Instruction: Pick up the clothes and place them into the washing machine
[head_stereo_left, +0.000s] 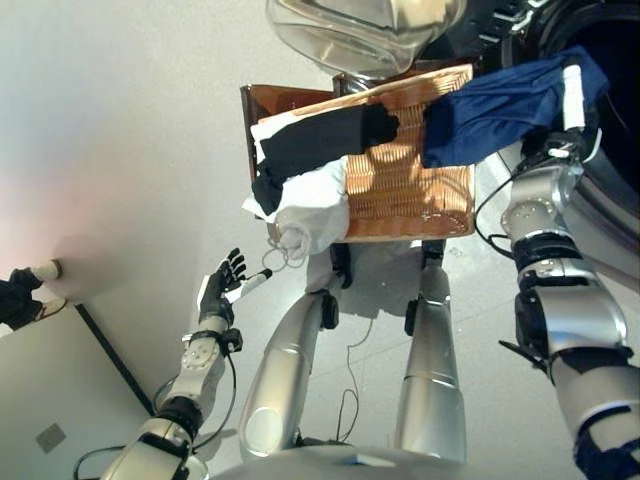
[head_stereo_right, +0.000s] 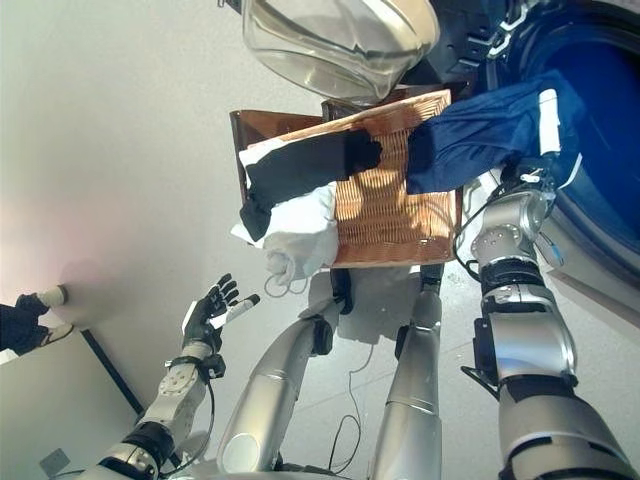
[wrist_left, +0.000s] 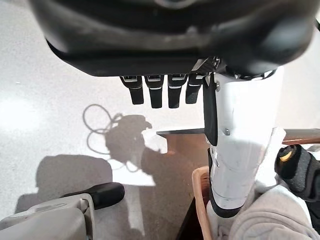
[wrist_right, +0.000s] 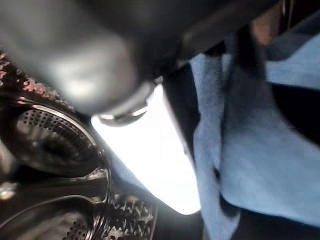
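Navy garment (head_stereo_left: 500, 110) in right hand (head_stereo_left: 556, 145) at washing machine (head_stereo_left: 610, 130) mouth

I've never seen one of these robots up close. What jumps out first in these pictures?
The navy garment grabs the eye: the right hand holds it up at the dark round mouth of the washing machine, one end still trailing over the wicker basket. Black clothing and white clothing spill over the basket's left edge. Lower left, the left hand hangs over the floor with its fingers spread, holding nothing.
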